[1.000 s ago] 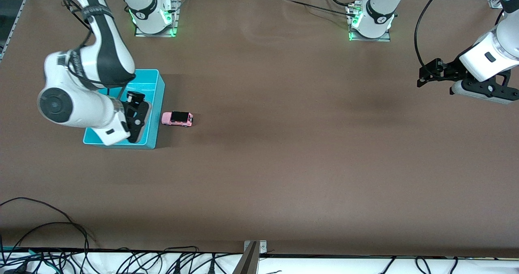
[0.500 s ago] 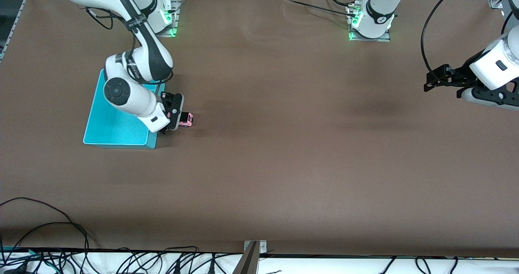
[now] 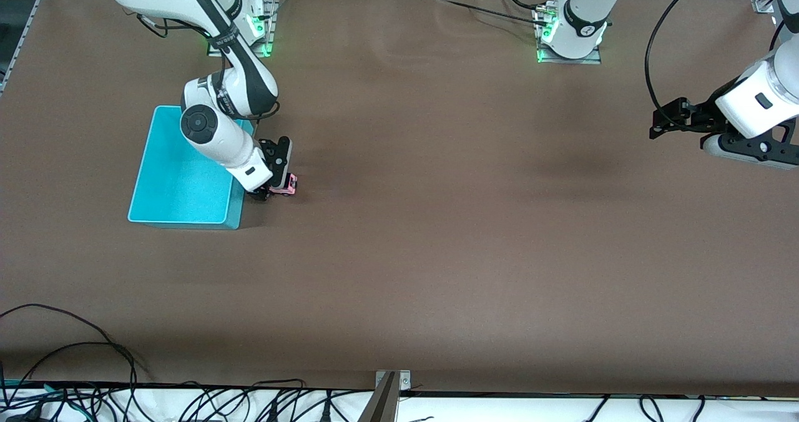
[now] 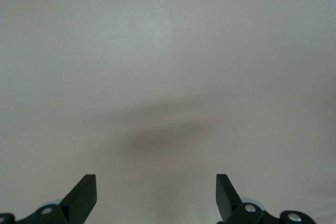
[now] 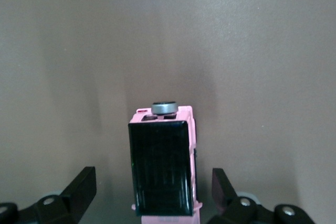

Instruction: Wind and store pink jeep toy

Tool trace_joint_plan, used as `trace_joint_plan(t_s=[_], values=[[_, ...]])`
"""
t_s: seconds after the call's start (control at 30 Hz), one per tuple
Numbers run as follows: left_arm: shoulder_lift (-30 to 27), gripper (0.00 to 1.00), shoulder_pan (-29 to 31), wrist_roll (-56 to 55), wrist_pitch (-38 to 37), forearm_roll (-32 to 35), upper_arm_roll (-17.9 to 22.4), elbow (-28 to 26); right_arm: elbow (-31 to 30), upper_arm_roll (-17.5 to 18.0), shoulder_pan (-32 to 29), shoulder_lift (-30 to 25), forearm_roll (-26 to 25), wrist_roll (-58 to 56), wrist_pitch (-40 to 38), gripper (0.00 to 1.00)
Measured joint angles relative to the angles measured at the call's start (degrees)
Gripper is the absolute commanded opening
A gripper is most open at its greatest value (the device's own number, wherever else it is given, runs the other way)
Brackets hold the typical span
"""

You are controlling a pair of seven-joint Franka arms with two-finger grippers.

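- Pink jeep toy (image 3: 286, 185) sits on the brown table (image 3: 437, 222), just beside the cyan bin (image 3: 178, 175), on the bin's side toward the left arm's end.
- Cyan bin lies toward the right arm's end of the table.
- Right gripper (image 3: 274, 188) is down over the jeep; its fingers (image 5: 79, 187) stand apart on either side of the toy's black roof, not touching it.
- Left gripper (image 3: 663, 117) waits in the air over the left arm's end of the table, its fingers (image 4: 84, 195) spread wide with nothing between.

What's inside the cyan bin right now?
The visible floor of the cyan bin is bare. The right arm covers part of the side nearest the pink jeep toy, which sits on the table beside the bin.
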Motion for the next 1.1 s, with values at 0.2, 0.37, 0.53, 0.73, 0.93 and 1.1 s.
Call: trace_joint_plan(t_s=[0.2, 0.37, 0.53, 0.73, 0.93, 1.1], values=[[-1.3, 1.00, 0.0, 0.0, 0.1, 0.2, -0.4, -1.5, 0.0, 0.0, 0.0, 0.3, -0.1, -1.3, 0.5, 0.31], [-2.1, 1.00, 0.0, -0.1, 0.3, 0.2, -1.4, -2.5, 0.1, 0.0, 0.0, 0.2, -0.1, -1.4, 0.5, 0.31], [-2.2, 1.00, 0.2, -0.2, 0.5, 0.2, -1.5, -2.8, 2.3, 0.0, 0.0, 0.0, -0.1, -1.3, -1.3, 0.31], [-2.2, 1.00, 0.5, -0.2, 1.2, 0.2, -1.6, -2.8, 12.0, -0.1, 0.0, -0.7, -0.1, -0.7, -15.2, 0.31], [-2.4, 1.00, 0.6, -0.2, 1.4, 1.6, -1.7, -2.8, 24.4, -1.1, -0.7, -1.7, 0.0, -0.5, -32.6, 0.32], [-2.6, 1.00, 0.6, -0.2, 1.5, 1.8, -1.9, -2.8, 32.3, -3.0, -2.8, -2.1, 0.0, -0.7, -45.1, 0.32]])
